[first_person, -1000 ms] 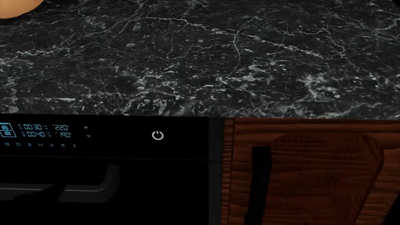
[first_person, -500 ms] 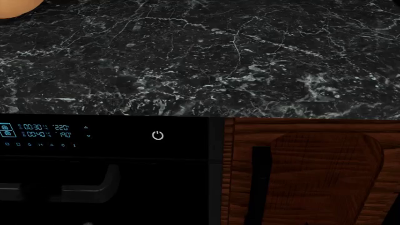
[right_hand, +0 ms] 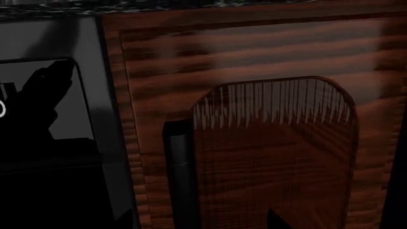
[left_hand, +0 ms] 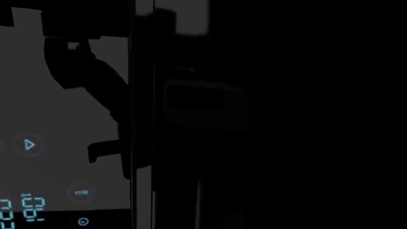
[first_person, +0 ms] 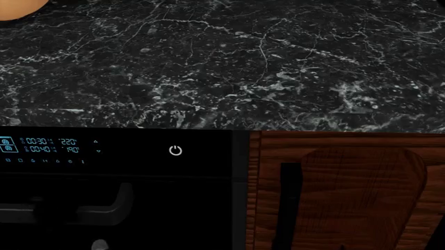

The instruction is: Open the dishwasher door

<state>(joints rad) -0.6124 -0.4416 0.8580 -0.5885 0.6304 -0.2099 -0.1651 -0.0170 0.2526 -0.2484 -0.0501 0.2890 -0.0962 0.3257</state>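
Observation:
The dishwasher door (first_person: 139, 172) is a glossy black panel with a cyan readout (first_person: 49, 145) and a white power symbol (first_person: 175, 150). Its dark grey bar handle (first_person: 104, 208) runs low on the left. A dark shape, my left gripper (first_person: 56, 212), crosses the handle, and whether it is open or shut is too dark to make out. The left wrist view is close to the door (left_hand: 64, 109), showing cyan digits and the handle (left_hand: 142, 119). My right gripper (right_hand: 197, 222) shows only two dark tips set wide apart, in front of the wood cabinet door.
A black marble countertop (first_person: 230, 62) lies above the door. To the right is a red-brown wood cabinet door (first_person: 347, 192) with a black vertical handle (first_person: 288, 203). A bit of an orange object (first_person: 14, 6) shows at the counter's far left corner.
The dark shape across the handle has grown wider and shifted. A small pale part has risen into view at the bottom edge under the handle. The door has not moved.

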